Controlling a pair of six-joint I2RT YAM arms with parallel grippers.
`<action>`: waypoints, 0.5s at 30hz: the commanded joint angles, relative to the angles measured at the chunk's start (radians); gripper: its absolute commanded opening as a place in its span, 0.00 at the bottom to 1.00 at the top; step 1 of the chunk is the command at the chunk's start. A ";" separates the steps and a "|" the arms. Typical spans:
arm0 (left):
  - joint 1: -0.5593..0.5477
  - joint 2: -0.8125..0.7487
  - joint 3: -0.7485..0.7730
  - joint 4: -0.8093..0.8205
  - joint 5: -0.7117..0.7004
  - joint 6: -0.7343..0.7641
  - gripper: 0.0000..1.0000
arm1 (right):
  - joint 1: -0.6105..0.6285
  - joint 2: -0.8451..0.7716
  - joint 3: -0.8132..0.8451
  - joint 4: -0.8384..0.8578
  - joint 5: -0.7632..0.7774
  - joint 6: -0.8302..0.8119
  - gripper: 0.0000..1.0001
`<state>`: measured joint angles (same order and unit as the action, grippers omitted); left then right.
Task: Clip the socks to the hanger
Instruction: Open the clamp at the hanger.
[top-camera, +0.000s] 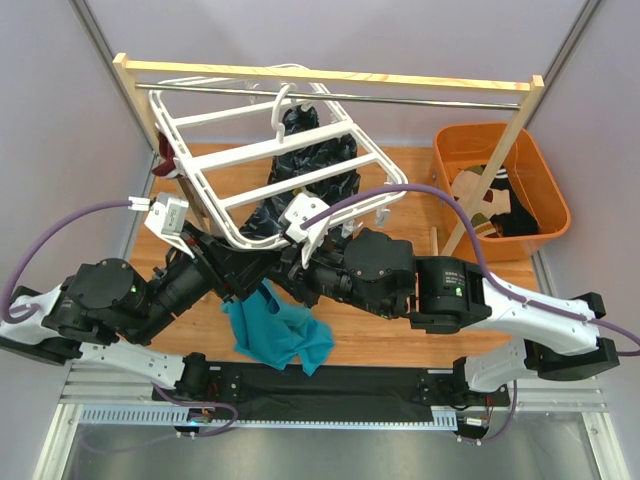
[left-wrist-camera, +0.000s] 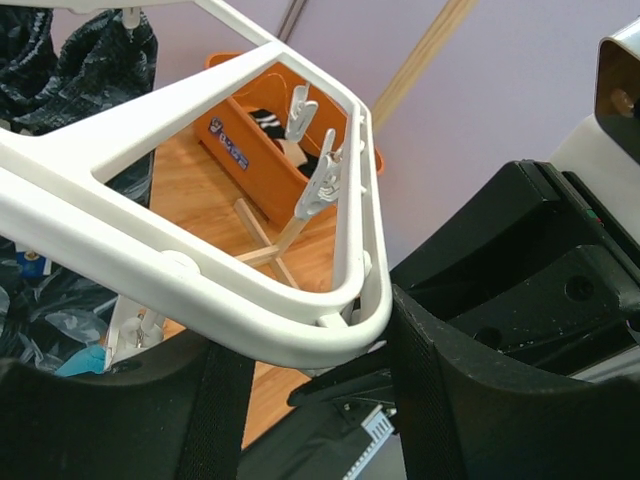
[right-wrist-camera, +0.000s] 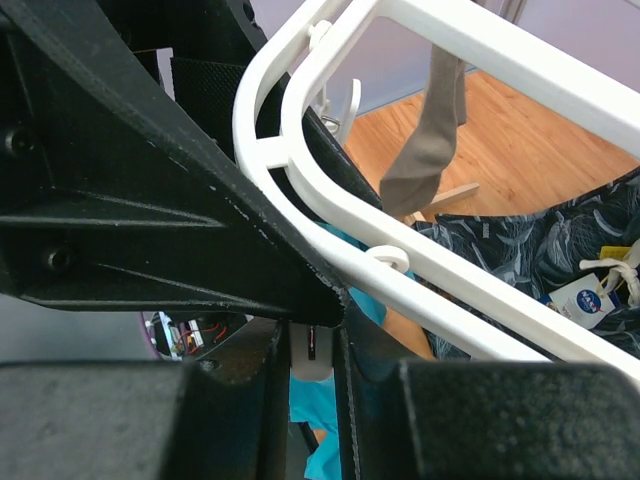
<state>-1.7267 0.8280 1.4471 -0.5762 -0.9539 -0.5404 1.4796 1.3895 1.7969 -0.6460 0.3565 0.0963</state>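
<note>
My right gripper (right-wrist-camera: 312, 372) has its jaws pressed nearly together on a small pale clip (right-wrist-camera: 312, 348), or so I read it. The view there is crowded, and teal fabric shows just beneath. My left gripper (left-wrist-camera: 320, 365) stands spread, its fingers either side of the near corner of the hanger (left-wrist-camera: 150, 255); I cannot tell whether they touch the rail.

The teal sock (top-camera: 275, 335) hangs below both grippers, above the table. A grey-brown sock (right-wrist-camera: 425, 140) dangles from the frame, and more socks (top-camera: 490, 200) lie in the orange bin (top-camera: 450, 140).

The sock is light and limp and will fold away from a push. I'd take it at the cuff and feed that thicker edge into the clip. The hanger is stiff but looks free to swing, so it wants steadying.
</note>
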 joint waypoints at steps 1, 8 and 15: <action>-0.001 -0.001 0.032 -0.042 -0.002 -0.036 0.59 | -0.002 0.002 -0.022 -0.052 -0.047 -0.012 0.00; -0.002 0.010 0.042 -0.123 0.004 -0.099 0.59 | -0.008 0.005 -0.024 -0.057 -0.054 -0.013 0.00; -0.001 -0.036 0.036 -0.151 0.004 -0.142 0.59 | -0.012 -0.014 -0.044 -0.047 -0.082 -0.015 0.00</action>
<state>-1.7264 0.8112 1.4628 -0.7094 -0.9482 -0.6582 1.4647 1.3895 1.7760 -0.6613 0.3351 0.0929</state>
